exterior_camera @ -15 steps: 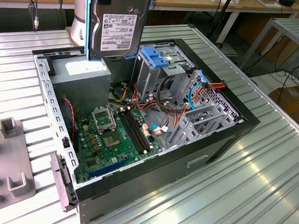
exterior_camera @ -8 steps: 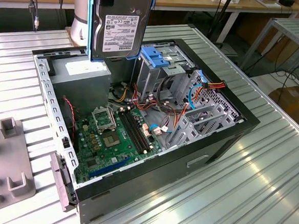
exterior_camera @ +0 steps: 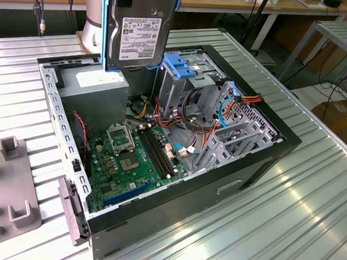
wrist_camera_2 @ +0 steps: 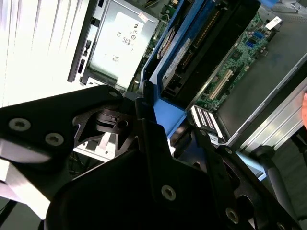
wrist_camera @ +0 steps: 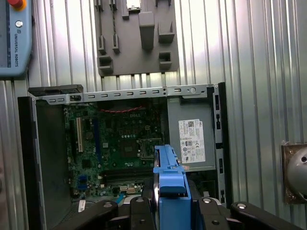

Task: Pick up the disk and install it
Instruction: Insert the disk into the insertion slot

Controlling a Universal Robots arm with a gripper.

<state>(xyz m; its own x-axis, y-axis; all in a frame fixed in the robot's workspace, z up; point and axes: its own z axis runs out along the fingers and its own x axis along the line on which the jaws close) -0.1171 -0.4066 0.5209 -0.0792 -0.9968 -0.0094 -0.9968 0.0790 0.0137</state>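
The disk (exterior_camera: 140,32) is held pinched in the end effector (wrist_camera: 171,207) above the open computer case (exterior_camera: 155,224), not yet installed.

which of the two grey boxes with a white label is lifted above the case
The disk, the flat drive in a blue bracket, held upright by the gripper; the bigger power-supply box sits inside the computer case.

My hand (wrist_camera_2: 152,117) is matte black, angular, dotted with silver screws (wrist_camera_2: 168,191); my arm (exterior_camera: 94,8) is pale grey, blue-banded.
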